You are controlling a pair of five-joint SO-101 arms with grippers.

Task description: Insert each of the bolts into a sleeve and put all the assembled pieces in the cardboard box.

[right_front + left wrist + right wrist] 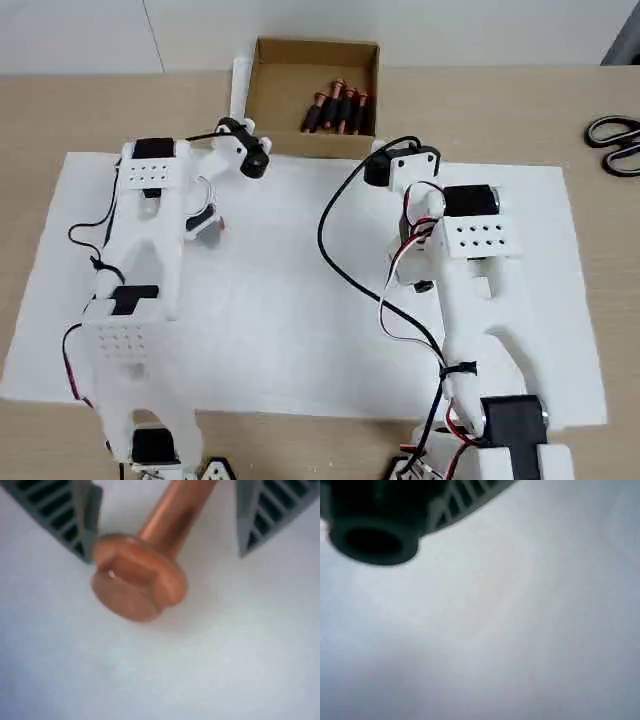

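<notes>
On the white sheet, the left gripper stands spread wide about a copper bolt lying flat, one finger just beside its head and the other clear of the shank. The right gripper pinches a black sleeve, open end showing, above the sheet. At the table's far edge the cardboard box holds several assembled pieces, with scissors well off on the right arm's side.

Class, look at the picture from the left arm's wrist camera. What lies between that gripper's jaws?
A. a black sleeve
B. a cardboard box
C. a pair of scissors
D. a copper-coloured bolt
D: a copper-coloured bolt lies on the white sheet, its shaft running up between the open jaws of the left gripper.
</notes>
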